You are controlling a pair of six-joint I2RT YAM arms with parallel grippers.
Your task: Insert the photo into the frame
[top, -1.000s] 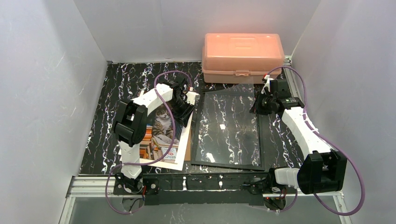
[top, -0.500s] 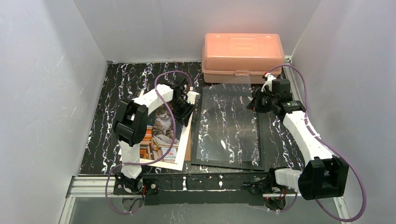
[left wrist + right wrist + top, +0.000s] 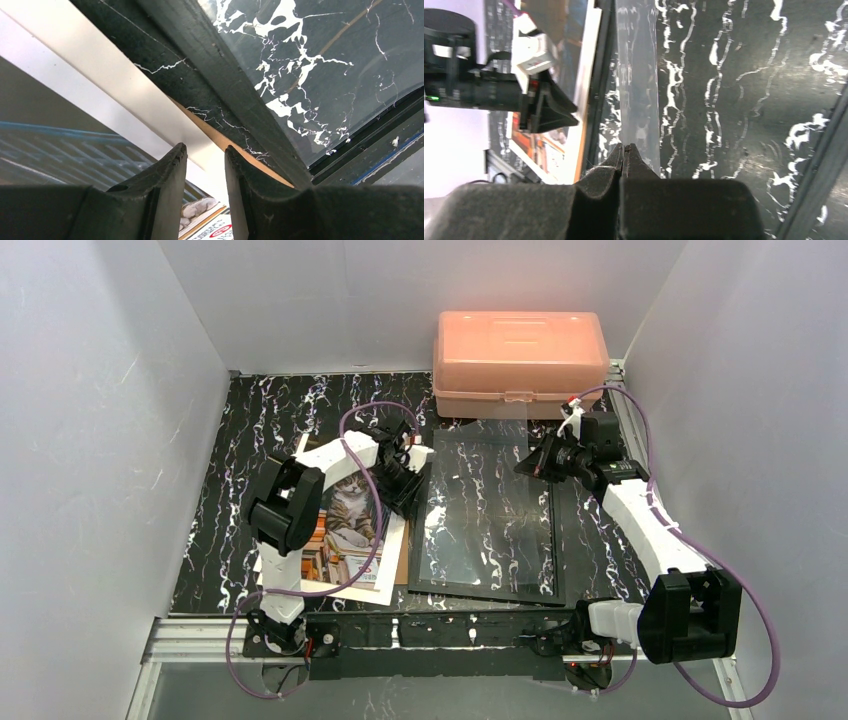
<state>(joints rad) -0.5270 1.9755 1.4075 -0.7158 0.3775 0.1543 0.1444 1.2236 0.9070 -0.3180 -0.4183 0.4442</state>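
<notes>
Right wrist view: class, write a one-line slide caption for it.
Right hand shut on the glass pane at its right edge; left hand by the photo beyond.

The widest bare stretch of table (image 3: 250, 430) lies far left, between the left wall (image 3: 100, 440) and the photo (image 3: 345, 545); the narrow slot between photo and frame (image 3: 487, 592) is filled by the left gripper (image 3: 410, 483), jaws apart. The pink box (image 3: 518, 355) stands just behind the frame's far edge, blocking that side. The right gripper (image 3: 524, 467), pinched on the glass pane (image 3: 485, 510), and its arm take the strip by the right wall (image 3: 760, 390).
</notes>
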